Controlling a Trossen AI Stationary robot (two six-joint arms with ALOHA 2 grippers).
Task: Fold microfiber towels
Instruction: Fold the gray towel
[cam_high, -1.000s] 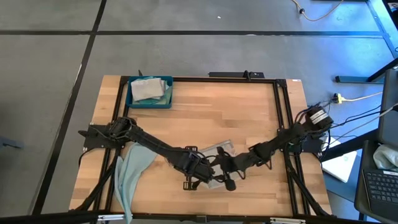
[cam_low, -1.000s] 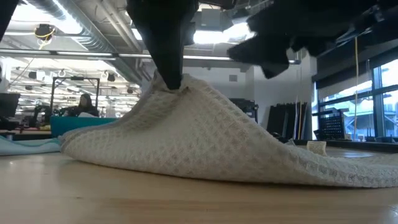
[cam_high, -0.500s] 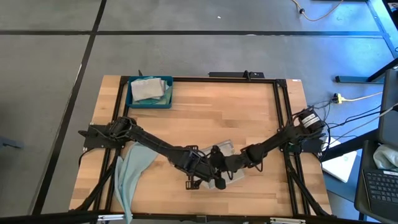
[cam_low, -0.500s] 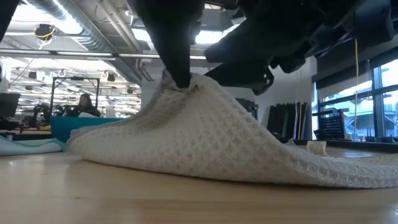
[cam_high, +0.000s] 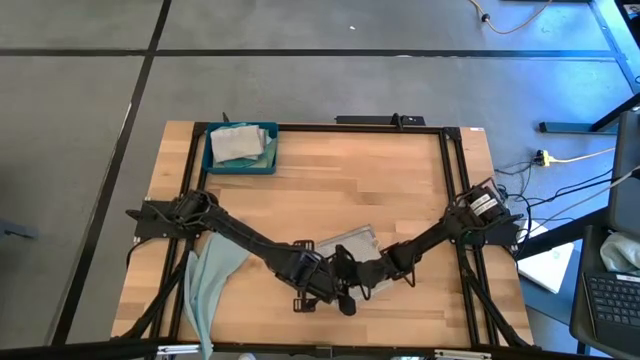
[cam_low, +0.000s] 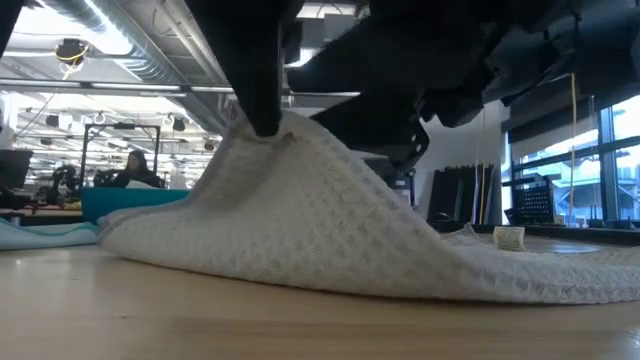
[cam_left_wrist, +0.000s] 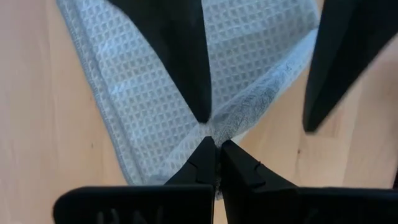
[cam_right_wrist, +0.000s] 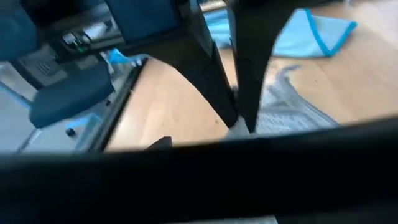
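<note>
A light grey waffle-weave towel (cam_high: 350, 243) lies near the table's middle front, drawn up into a peak (cam_low: 262, 128). My left gripper (cam_left_wrist: 216, 144) is shut on that peak; it also shows in the high view (cam_high: 320, 287). My right gripper (cam_left_wrist: 258, 124) is open right beside it, with one finger at the pinch and the other wide off over the wood. A pale blue-green towel (cam_high: 215, 272) lies at the front left, with its end hanging over the near edge. My left gripper pinches a raised fold of the grey towel (cam_left_wrist: 227, 124) between its two fingertips, from above, pointing down. The towel hangs from the pinch like a tent, slack, with its edges (cam_low: 520, 275) on the table. My right gripper has one fingertip (cam_left_wrist: 203, 115) at the towel just beside that pinch; I cannot tell whether it touches.
A dark blue tray (cam_high: 262, 165) at the far left holds folded towels (cam_high: 238, 142). Black frame rails (cam_high: 450, 180) run along the table's sides. Bare wood lies between the tray and the grey towel.
My right gripper has moved toward the table's left and near edge, closing in on my left gripper's pinch. The grey towel's peak has stayed lifted and has barely moved.
</note>
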